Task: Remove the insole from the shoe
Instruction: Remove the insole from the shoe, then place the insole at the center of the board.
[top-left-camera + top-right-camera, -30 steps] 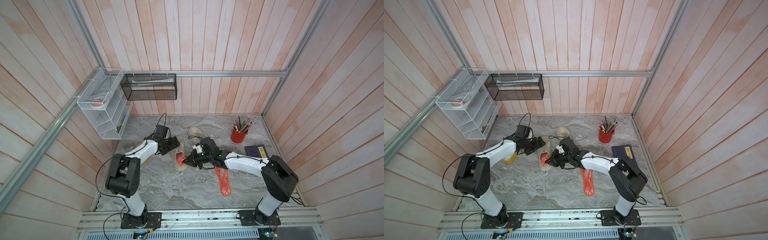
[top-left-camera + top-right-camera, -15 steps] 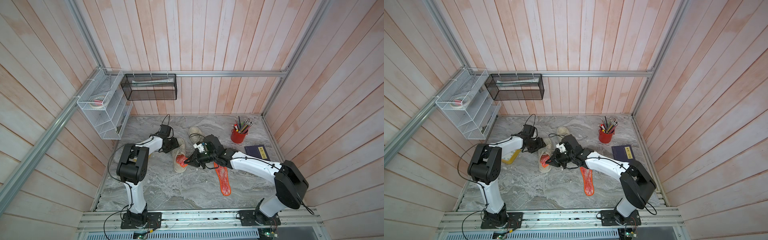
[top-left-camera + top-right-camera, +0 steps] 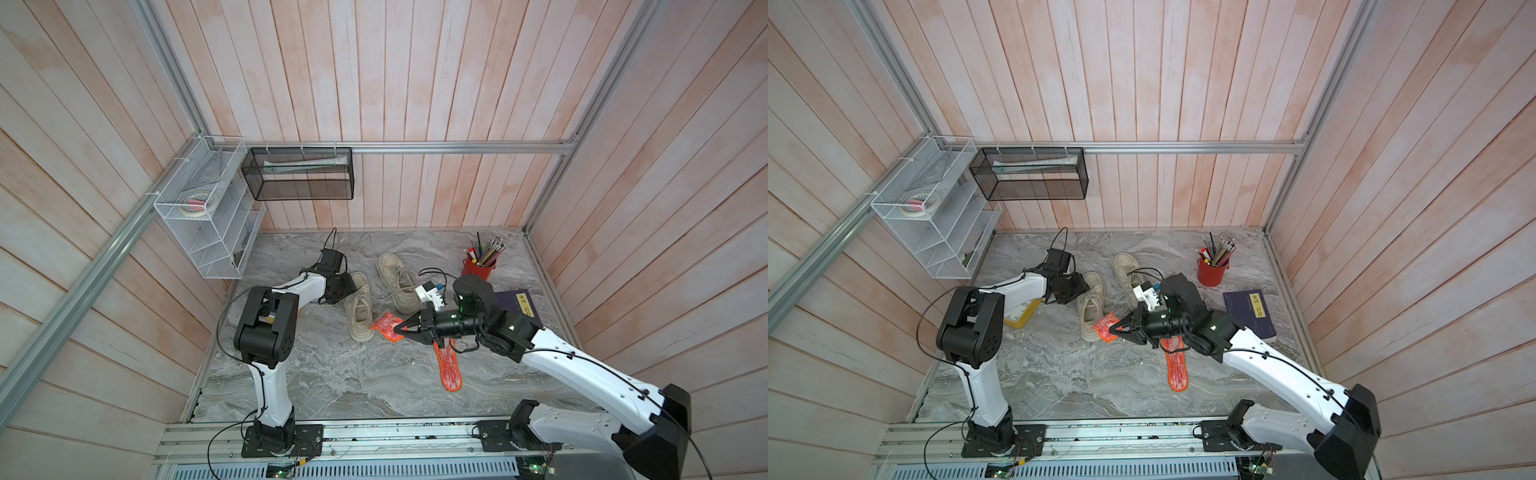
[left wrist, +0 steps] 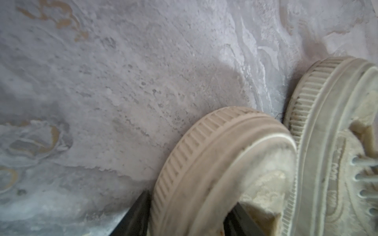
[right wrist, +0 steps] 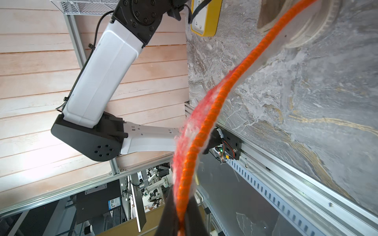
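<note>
Right claw [image 3: 398, 328]: clamped on orange insole [image 3: 384, 326], held above counter [image 3: 332, 374].
Orange insole: arched in air, far end touching side of beige shoe [image 3: 360, 311]; tip inside or out, cannot tell.
Left claw [image 3: 348, 287]: part open around beige shoe's far end, fingers [image 4: 137, 216] flanking rim.
Second insole [image 3: 449, 370]: flat on counter, partly under right arm.

A grey marbled desk [image 3: 332, 374], rather cluttered. A beige shoe [image 3: 359, 316] sits mid-desk with a second shoe [image 3: 395, 282] just beside it. An orange insole [image 3: 451, 370] lies flat nearer the front. On the right a red pencil cup [image 3: 478, 270] stands near a dark blue book [image 3: 521, 307]. A yellow-rimmed object [image 3: 1021, 316] lies on the left.
</note>
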Controlling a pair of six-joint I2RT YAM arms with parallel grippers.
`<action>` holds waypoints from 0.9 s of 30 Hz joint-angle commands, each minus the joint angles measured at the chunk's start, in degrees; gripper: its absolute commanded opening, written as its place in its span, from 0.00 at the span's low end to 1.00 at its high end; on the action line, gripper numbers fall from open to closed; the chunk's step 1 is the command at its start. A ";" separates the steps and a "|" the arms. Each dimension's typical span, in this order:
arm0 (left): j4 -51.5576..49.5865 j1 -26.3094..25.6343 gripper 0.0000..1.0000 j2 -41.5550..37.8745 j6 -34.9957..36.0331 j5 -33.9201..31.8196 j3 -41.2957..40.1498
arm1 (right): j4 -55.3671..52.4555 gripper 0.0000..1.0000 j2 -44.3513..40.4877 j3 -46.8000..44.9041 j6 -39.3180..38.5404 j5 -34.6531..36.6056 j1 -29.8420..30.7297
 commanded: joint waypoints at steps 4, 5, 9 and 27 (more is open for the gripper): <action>3.78 -0.55 0.59 -1.47 -4.45 -3.13 -2.07 | 0.46 0.00 -7.59 -12.51 8.07 8.85 -1.53; 3.87 -0.76 0.60 -2.24 -4.57 -3.51 -2.26 | 2.43 0.00 -7.66 -13.71 8.55 9.22 -1.85; 3.54 -1.03 0.69 -5.49 -3.87 -4.40 -2.81 | 5.81 0.00 -5.64 -13.99 7.76 10.28 -3.13; 1.86 -0.62 0.76 -22.29 -4.53 -3.49 -7.39 | -5.15 0.00 -10.47 -28.51 9.03 4.03 -6.13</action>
